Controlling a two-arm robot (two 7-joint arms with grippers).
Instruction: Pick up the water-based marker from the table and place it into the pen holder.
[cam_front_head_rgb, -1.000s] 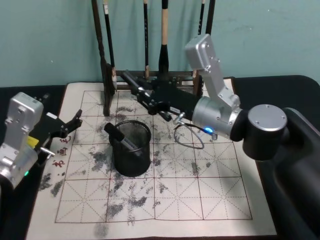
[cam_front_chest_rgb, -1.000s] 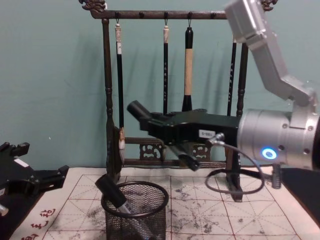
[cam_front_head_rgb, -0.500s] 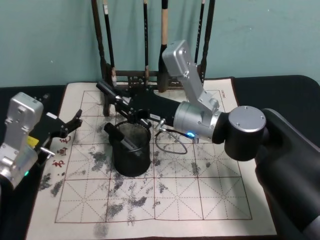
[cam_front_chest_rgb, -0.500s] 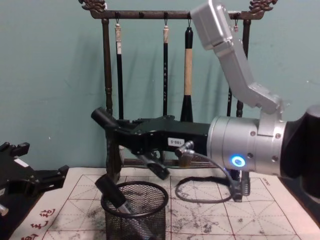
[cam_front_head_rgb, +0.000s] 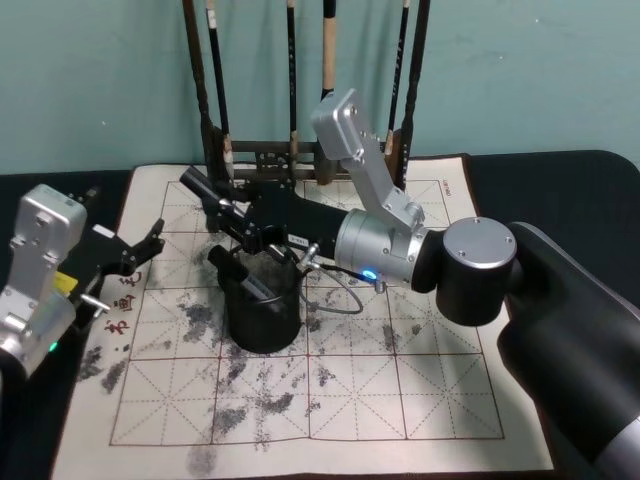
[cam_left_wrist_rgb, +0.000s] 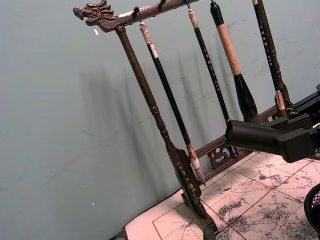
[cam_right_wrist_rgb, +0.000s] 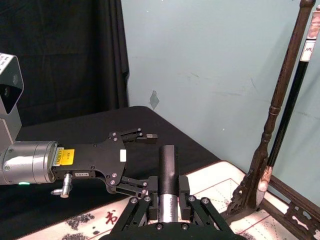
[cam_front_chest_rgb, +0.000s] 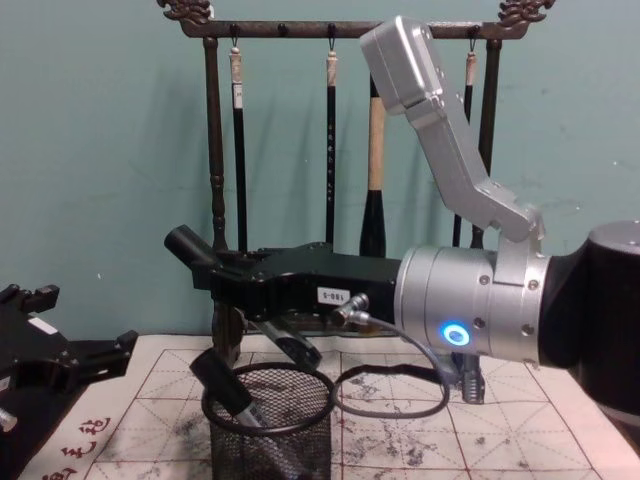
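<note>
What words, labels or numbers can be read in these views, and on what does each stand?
None reads with certainty.
White tag on the right pincer: short code, blurred.
Print on the marker gripped by that pincer: too small.
Yellow sticker on the left pincer: too small.
Red characters on the mat: blurred.
Paper tag on a hanging brush: too small.

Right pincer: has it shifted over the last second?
Yes. The right pincer, shut on a marker, moved toward the robot's left, past the brush rack, over the pen holder.
</note>
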